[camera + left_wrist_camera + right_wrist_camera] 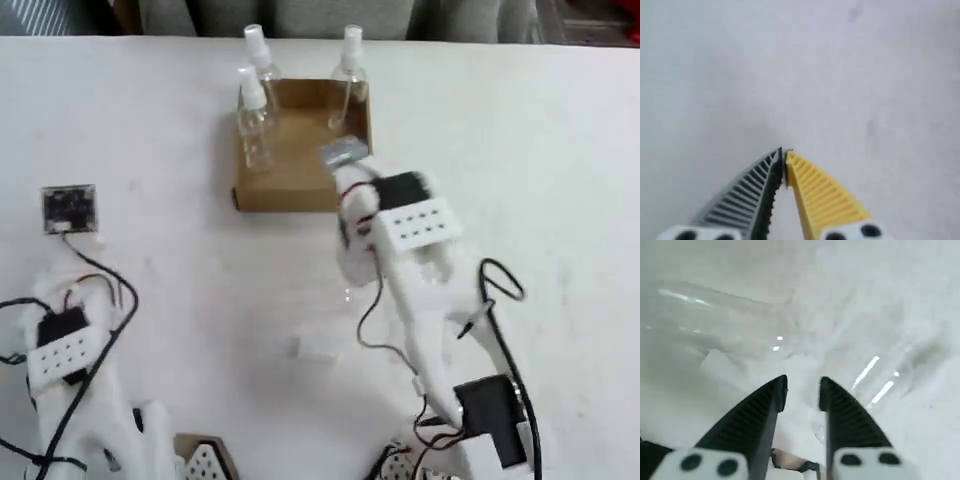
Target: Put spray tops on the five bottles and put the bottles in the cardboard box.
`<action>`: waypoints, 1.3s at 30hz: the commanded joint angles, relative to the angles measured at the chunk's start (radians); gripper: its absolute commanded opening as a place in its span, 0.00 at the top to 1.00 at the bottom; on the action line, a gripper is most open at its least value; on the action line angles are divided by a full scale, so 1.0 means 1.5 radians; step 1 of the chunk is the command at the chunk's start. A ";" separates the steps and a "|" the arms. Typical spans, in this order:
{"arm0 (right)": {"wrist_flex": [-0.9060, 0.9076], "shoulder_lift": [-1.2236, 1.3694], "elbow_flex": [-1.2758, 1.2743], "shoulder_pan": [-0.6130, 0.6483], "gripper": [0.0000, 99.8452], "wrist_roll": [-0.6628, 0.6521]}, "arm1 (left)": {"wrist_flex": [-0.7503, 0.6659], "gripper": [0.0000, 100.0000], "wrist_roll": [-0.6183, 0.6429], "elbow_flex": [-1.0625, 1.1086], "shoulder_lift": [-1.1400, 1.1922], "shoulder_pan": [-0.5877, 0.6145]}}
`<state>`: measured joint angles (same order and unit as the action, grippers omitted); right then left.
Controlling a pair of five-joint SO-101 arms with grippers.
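- Standing upright w/ spray tops on: 3 bottles (255,120), in/at box (300,190), mid far edge of table (560,120).
- R gripper (802,390): jaws slightly apart, nothing clearly gripped; arm by box's near-right corner.
- L gripper (784,162): clenched, empty, over bare table nr near-left corner.

I take the cardboard box (300,175) as the centre of the clock. A bottle (255,125) stands inside it by the 9 o'clock wall. A second bottle (258,50) is at the 11 o'clock corner and a third bottle (350,75) at the 1 o'clock corner. Between them the box floor is open from above. The right arm (415,230) hangs over the 5 o'clock corner and closes that side. At 6 o'clock a clear bottle and a white spray top lie on the table (200,290). At 8 o'clock a small black board (68,208) and its cable (100,270) lie in front of the left arm (60,355).
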<state>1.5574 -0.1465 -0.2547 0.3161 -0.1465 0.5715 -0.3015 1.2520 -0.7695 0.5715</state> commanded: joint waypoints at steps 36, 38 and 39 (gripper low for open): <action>-0.299 -0.253 -0.270 -0.304 0.98 0.080 | 0.441 0.92 -0.419 -0.157 -0.022 -0.891; -0.303 -0.253 -0.270 -0.316 0.98 0.080 | 0.454 0.92 -0.451 -0.153 -0.017 -0.922; -0.303 -0.253 -0.270 -0.318 0.98 0.080 | 0.455 0.90 -0.463 -0.146 -0.017 -0.935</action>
<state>1.1201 -0.4964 -0.6674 -0.1412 -0.0253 1.2144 -0.9229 1.0464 -0.7695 -0.7342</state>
